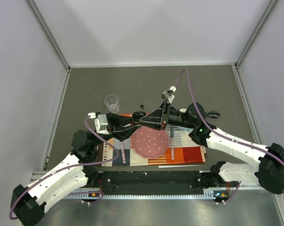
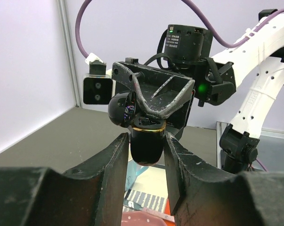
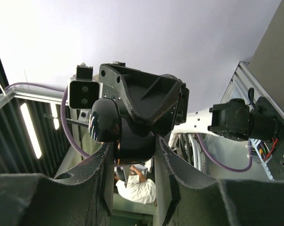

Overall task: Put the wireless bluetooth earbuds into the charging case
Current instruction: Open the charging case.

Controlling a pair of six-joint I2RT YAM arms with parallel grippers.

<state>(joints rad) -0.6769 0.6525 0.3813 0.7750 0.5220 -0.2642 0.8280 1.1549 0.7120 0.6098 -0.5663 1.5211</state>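
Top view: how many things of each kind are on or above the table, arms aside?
Case: 1
Cup: 1
Plate: 1
Mat: 1
Sticks: 2
Small dark bits: 2
Total: 8

Robot test cell: white panel walls (image 1: 156, 28), aluminium frame (image 1: 48, 34), grey table (image 1: 109, 82)

The charging case (image 2: 146, 143) is glossy black, the plate (image 1: 149, 149) pink with white dots.

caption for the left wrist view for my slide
Left pincer part-open around the charging case held by the right pincer above the mat
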